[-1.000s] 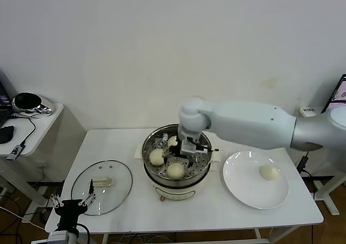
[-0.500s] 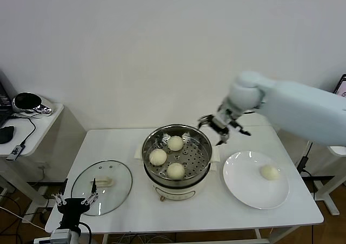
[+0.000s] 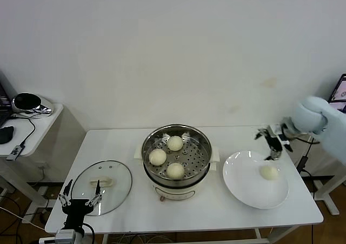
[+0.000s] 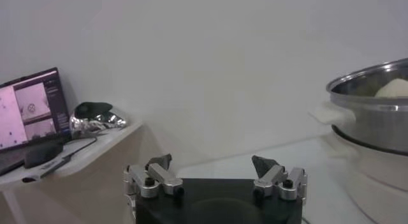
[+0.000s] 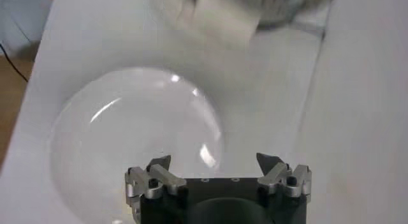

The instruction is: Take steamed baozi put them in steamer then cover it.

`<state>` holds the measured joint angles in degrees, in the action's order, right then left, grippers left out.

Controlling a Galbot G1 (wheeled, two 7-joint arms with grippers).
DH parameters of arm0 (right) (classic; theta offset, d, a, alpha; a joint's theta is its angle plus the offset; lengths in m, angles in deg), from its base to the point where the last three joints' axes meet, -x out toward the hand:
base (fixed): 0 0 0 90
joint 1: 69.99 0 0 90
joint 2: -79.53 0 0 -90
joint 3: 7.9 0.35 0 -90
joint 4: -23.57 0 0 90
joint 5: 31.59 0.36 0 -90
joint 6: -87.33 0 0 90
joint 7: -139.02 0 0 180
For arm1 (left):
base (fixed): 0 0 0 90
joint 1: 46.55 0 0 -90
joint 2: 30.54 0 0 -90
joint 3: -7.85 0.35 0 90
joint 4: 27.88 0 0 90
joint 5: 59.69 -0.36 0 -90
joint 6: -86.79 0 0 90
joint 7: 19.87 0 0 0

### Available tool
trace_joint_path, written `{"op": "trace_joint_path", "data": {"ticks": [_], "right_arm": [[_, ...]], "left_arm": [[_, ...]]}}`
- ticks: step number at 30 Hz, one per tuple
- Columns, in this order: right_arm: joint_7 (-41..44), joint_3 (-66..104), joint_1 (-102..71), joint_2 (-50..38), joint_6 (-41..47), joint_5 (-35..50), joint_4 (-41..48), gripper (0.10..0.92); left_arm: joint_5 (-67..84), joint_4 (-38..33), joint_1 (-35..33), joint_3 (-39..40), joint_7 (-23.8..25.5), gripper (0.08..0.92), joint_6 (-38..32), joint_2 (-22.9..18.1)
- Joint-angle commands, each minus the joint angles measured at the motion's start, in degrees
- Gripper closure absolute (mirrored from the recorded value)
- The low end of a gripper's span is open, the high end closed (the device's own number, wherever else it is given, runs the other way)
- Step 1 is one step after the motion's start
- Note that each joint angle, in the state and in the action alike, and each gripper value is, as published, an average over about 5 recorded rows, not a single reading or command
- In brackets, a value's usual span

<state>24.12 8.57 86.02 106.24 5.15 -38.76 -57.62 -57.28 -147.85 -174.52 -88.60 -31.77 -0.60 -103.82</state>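
Baozi (image 3: 268, 172) on plate (image 3: 243, 187), just below open right tool (image 3: 273, 145)

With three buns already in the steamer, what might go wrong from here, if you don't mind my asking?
The last baozi lies alone on the smooth white plate, so it might roll as the open right gripper closes. The steamer has free tray left on its right side; the fourth could still nudge its neighbours.

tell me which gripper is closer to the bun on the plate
Right. The right gripper hangs open just above the far side of the bun on the plate. The left gripper sits open at the table's opposite front corner, by the lid.
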Motion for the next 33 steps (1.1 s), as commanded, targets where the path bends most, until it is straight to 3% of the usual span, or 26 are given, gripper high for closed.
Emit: {"op": "trace_joint_path", "data": {"ticks": [1, 18, 33], "right_arm": [[-0.1, 16.9, -20.0, -1.7, 0.4, -7.2, 9.2, 0.203], [-3.2, 20.6, -23.8, 11.6, -3.6, -13.2, 21.9, 0.203], [-4.9, 20.3, -20.5, 16.2, -3.5, -15.2, 26.5, 0.224]], "left_arm": [[0.0, -0.1, -0.2, -0.2, 0.0, 0.177, 0.1, 0.1], [0.1, -0.1, -0.8, -1.5, 0.1, 0.177, 0.2, 0.0], [0.0, 0.1, -0.7, -1.4, 0.0, 0.177, 0.0, -0.5]]}}
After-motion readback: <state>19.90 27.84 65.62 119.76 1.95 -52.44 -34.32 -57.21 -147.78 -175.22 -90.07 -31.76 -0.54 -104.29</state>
